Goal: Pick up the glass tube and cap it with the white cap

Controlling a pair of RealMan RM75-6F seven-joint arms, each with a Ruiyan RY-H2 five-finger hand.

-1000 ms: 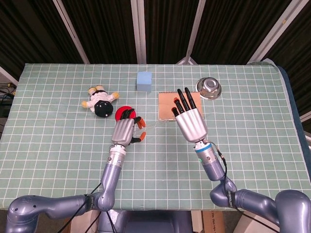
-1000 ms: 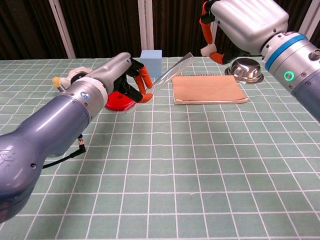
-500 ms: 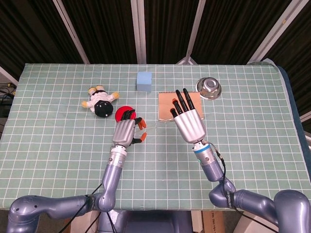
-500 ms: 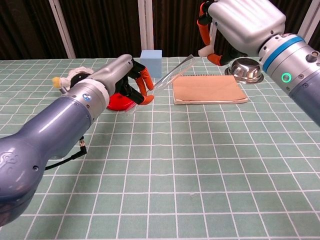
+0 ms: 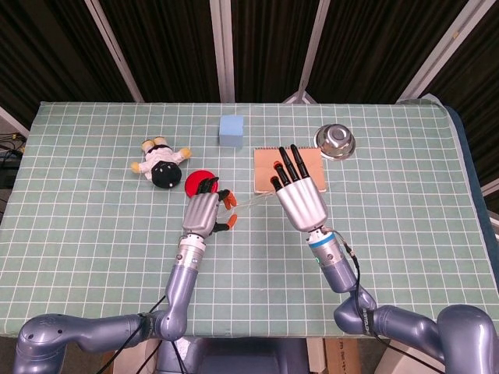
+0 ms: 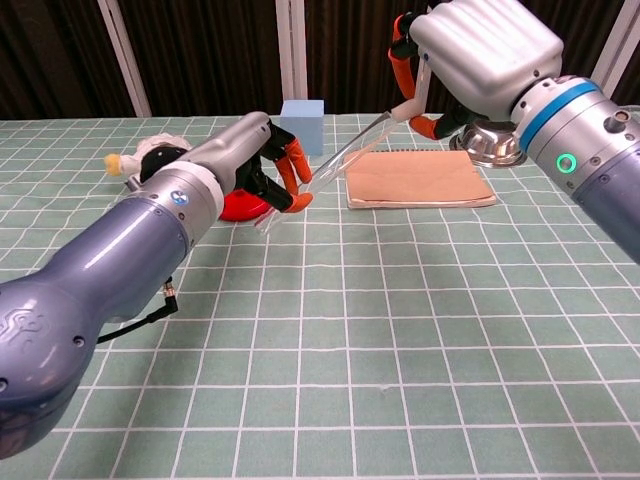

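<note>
- Capping step: left hand (image 6: 268, 172) is pinching the glass tube (image 6: 330, 163), slanted up above mid-bench.
- Right hand (image 6: 455, 60) is pinching the white cap (image 6: 405, 108) at the tube's upper end (seating unclear).
- Next: pressing the cap on, axes aligned.

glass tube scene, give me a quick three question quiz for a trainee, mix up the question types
1. True or false: the glass tube lies flat on the table.
2. Which thing sits nearest the steel bowl? A) doll B) brown notebook C) red disc
3. Fill in: the left hand holds the tube's lower end, while the right hand is at its ____ end.

Key
1. False: it is lifted and slanted, the left hand holding it off the table.
2. B.
3. Upper. Something white shows at the right hand's fingers there; whether the cap is on the tube cannot be told.
</note>
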